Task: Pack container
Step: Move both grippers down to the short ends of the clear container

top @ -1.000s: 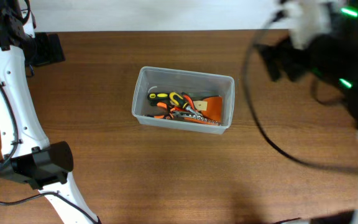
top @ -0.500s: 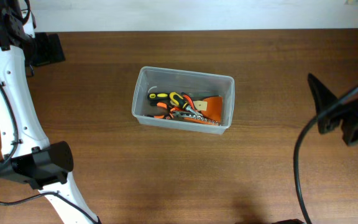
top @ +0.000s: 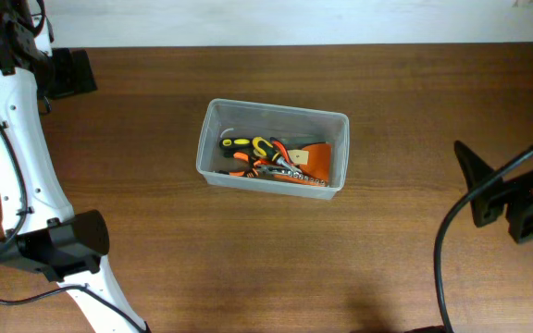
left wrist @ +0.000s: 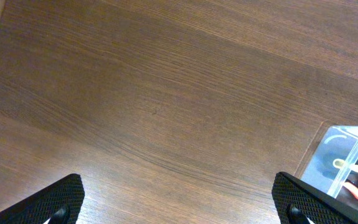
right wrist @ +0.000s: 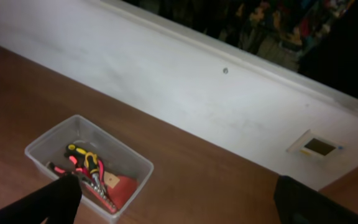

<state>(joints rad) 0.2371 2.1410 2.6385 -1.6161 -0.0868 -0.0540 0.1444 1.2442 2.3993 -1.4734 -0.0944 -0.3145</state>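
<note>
fingers [left wrist: 59, 198] spread, clear of container [top: 276, 107]

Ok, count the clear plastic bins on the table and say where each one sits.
1. The container sits near the middle of the table, with hand tools inside it. No second bin shows in any view, though the table's edges are partly out of view.

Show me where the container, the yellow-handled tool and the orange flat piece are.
container [top: 280, 107], overhead view, on its far rim.
yellow-handled tool [top: 237, 142], overhead view, on its handle, inside the container's left end.
orange flat piece [top: 318, 159], overhead view, on its broad face.
</note>
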